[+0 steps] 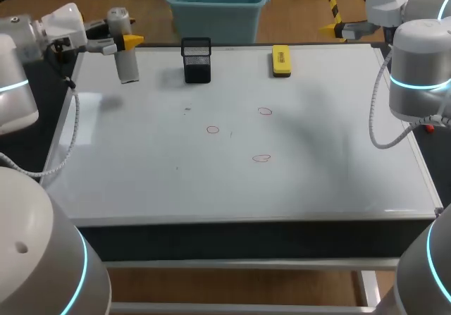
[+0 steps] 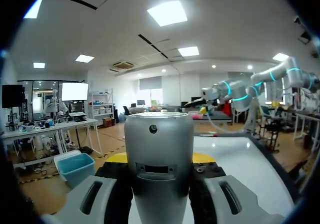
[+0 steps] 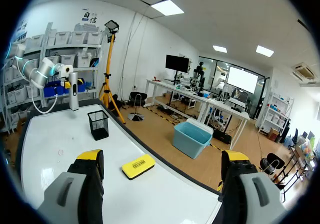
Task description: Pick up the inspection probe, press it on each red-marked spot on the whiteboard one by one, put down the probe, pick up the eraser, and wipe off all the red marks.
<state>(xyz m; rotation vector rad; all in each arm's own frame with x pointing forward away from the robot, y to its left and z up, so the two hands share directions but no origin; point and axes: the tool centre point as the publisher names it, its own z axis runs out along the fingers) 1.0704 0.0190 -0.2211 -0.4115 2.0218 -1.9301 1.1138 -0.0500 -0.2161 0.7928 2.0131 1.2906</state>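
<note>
Inspection probe (image 1: 127,60), a smooth silver-grey cylinder with a flat rounded cap and a small dark hole near its top, hangs nearly upright over the far left corner of the whiteboard (image 1: 317,174). The left gripper (image 1: 125,41) is clamped on it, one yellow-tipped finger pressed to each side of the metal body. The board is a glossy white rectangle with a thin pale frame. Three red marks (image 1: 213,129), thin hand-drawn ovals, sit near its middle, well apart from the probe. At the far edge stands a black wire-mesh holder (image 1: 196,60), square and open-topped. Beside it, toward the right, the eraser (image 1: 280,60) lies flat, a yellow rectangular block on a dark base. The right gripper (image 3: 162,156) is past the board's far right corner, its fingers spread wide with nothing between them.
</note>
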